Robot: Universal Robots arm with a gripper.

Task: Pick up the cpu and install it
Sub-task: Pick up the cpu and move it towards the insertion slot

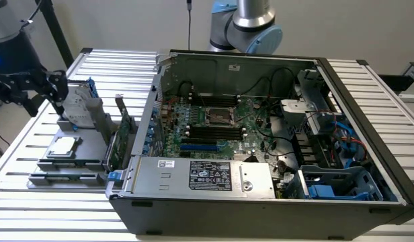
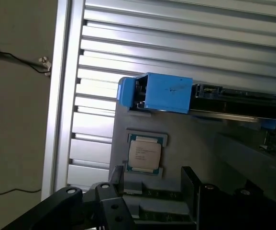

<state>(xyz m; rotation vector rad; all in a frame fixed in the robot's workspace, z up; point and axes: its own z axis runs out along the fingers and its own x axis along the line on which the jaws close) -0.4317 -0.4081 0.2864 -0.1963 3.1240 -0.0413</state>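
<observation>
The cpu is a small silver square chip lying flat in a recess of the grey holder on the table, at the exterior view's left. My black gripper hangs above the holder, near the cpu and clear of the hard drive. Its fingers stand apart and open, with nothing between them. On the green motherboard inside the open computer case, the metal-framed processor socket lies at the middle.
A silver hard drive with blue brackets stands upright on the holder beside the gripper. A long green circuit card stands between the holder and the case wall. The slatted aluminium table extends around everything.
</observation>
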